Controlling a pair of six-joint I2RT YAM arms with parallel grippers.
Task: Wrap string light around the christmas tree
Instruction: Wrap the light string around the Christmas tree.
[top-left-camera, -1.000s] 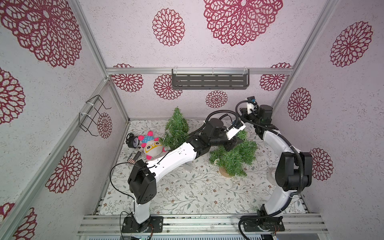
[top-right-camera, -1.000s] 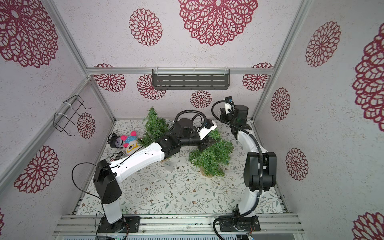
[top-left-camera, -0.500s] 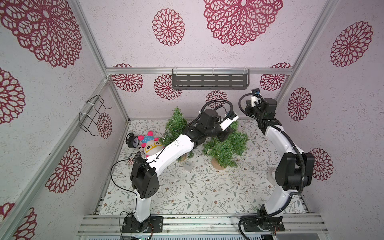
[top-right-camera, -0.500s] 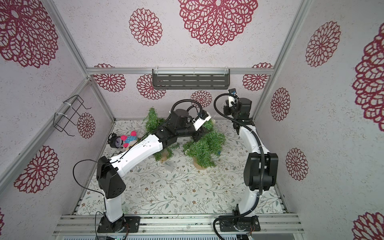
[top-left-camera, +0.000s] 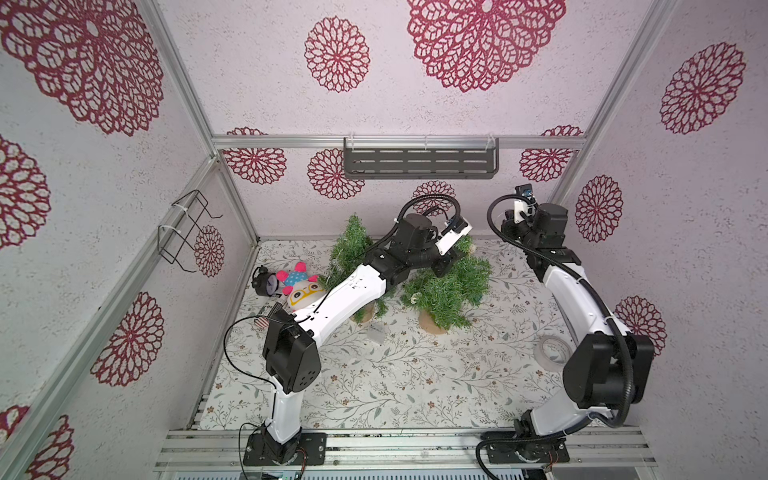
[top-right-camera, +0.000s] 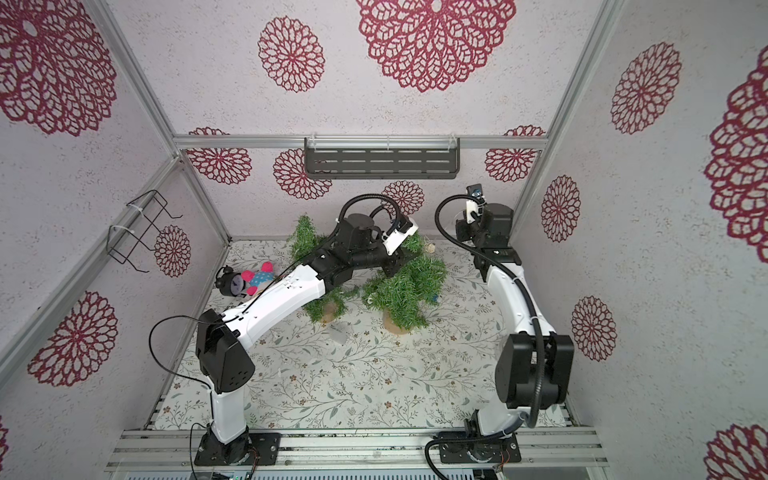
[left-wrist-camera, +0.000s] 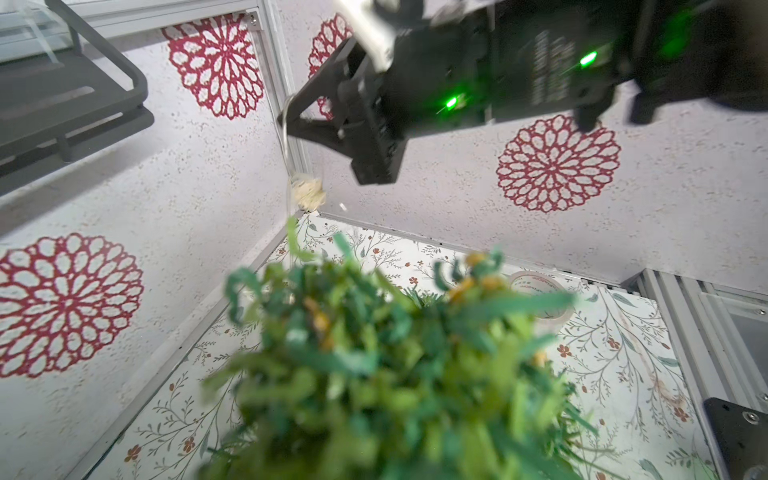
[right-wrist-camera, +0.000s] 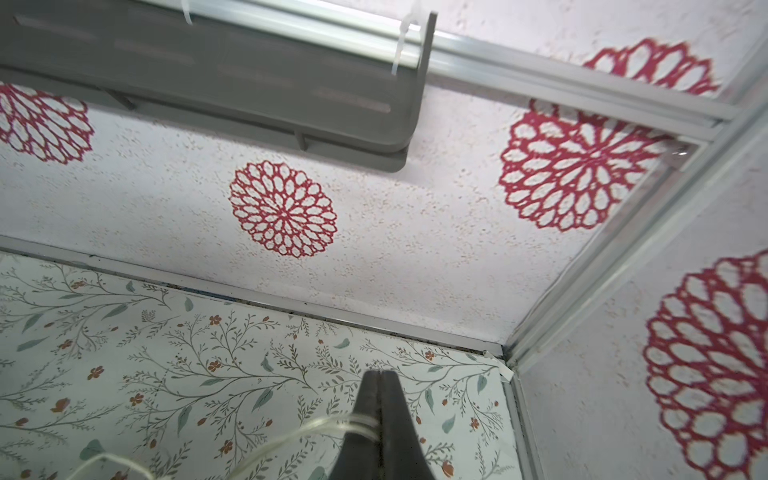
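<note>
With the right pincer (right-wrist-camera: 379, 375): clamping completely shut on the thin wire of the string light (right-wrist-camera: 316, 429), and letting this wire hang loose below the tips. With the left pincer (top-left-camera: 442, 269): reaching into the top branches of the christmas tree (top-left-camera: 451, 293), so hiding its tips; impossible to tell how far open, but most likely holding the tree. Standing well apart from the clear battery box (top-left-camera: 377, 333), lying low on the table (top-left-camera: 415, 382), nearer to the left pincer.

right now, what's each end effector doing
left end effector: buried in the tree, most likely holding it
right end effector: closed on the string light
</note>
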